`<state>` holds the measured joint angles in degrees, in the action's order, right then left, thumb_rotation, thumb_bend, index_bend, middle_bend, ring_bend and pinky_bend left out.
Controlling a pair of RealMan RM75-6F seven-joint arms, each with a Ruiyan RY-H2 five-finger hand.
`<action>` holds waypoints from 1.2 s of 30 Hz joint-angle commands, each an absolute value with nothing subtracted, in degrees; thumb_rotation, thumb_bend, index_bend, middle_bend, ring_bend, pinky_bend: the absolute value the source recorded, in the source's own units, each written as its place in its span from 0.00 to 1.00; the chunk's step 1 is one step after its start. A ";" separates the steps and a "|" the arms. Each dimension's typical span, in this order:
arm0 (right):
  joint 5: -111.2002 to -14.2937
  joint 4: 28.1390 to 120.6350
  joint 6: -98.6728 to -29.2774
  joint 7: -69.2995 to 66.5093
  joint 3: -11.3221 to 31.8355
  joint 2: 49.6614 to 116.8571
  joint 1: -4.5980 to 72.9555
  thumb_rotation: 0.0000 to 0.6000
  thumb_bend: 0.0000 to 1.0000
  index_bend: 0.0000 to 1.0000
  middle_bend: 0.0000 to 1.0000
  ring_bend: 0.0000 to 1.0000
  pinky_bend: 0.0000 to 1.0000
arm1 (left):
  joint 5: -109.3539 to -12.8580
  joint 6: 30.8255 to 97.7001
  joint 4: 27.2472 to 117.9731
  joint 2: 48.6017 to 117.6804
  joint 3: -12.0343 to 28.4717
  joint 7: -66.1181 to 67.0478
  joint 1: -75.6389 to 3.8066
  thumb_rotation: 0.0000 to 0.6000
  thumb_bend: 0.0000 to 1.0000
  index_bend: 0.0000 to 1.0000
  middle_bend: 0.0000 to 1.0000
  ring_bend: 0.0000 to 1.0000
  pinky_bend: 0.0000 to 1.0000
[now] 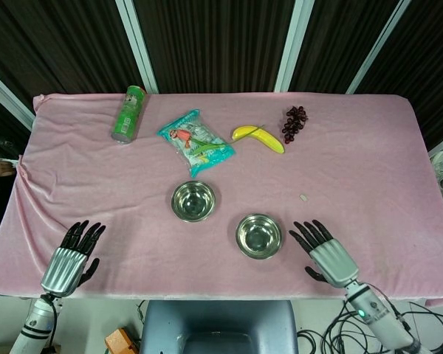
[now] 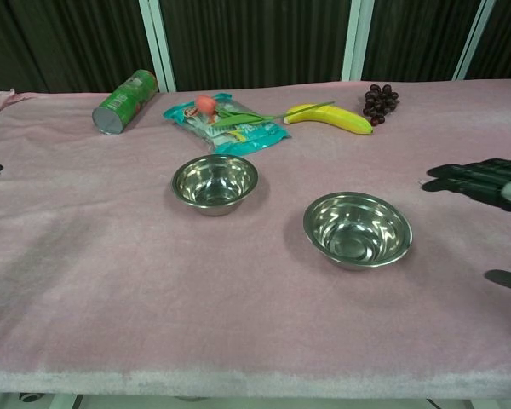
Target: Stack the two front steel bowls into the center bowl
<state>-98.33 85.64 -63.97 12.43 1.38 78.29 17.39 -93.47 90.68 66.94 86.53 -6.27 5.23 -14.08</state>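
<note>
While the nested steel bowls (image 1: 193, 200) (image 1: 258, 235) on the left and the single right bowl sat apart near the counter's (image 1: 369, 169) middle, the left hand (image 1: 68, 258) and right hand (image 1: 324, 251) hovered empty, fingers spread, at the front corners' side.

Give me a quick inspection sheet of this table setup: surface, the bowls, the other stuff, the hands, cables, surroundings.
Surface: pink cloth-covered table, wrinkled at its left edge.
Job's things: three round shiny steel bowls, upright and empty, two nested on the left further back, the right bowl apart and nearer the front.
Clutter: green cylindrical can lying on its side, teal snack packet, yellow banana, dark grape bunch, small pale scrap.
Hands: left hand at the front left edge, fingers spread, holding nothing; right hand beside the right bowl, fingers spread, not touching it.
Cables: black cable tangle on the floor.
Surroundings: dark panels with white frames; grey chair back.
</note>
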 commanded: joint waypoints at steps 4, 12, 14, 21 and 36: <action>-93.08 82.42 -56.31 17.14 4.65 85.84 23.95 1.00 0.39 0.32 0.00 0.00 0.00 | -93.42 91.64 66.08 86.05 -5.61 4.26 -12.29 1.00 0.41 0.00 0.10 0.00 0.10; -93.73 76.88 -57.54 13.62 4.13 91.97 26.80 1.00 0.40 0.58 0.00 0.00 0.00 | -92.70 89.47 67.42 85.23 -4.64 4.66 -12.01 1.00 0.41 0.00 0.10 0.00 0.10; -93.46 75.73 -57.77 13.77 4.10 92.81 27.22 1.00 0.43 0.65 0.00 0.00 0.00 | -92.43 88.78 67.78 85.00 -4.41 4.70 -11.99 1.00 0.41 0.00 0.10 0.00 0.10; -93.78 74.76 -61.63 14.15 4.68 93.65 27.78 1.00 0.58 0.77 0.00 0.00 0.00 | -92.77 88.23 68.66 84.44 -4.09 4.72 -11.65 1.00 0.41 0.00 0.10 0.00 0.10; -86.25 81.82 -62.59 27.39 16.00 95.59 35.19 1.00 0.61 0.75 0.00 0.00 0.00 | -92.18 85.78 70.31 83.08 -2.70 3.88 -11.96 1.00 0.41 0.00 0.10 0.00 0.10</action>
<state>-88.59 80.28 -64.13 23.83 13.56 94.08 32.54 -92.22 85.85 70.29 83.12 -2.75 3.94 -11.94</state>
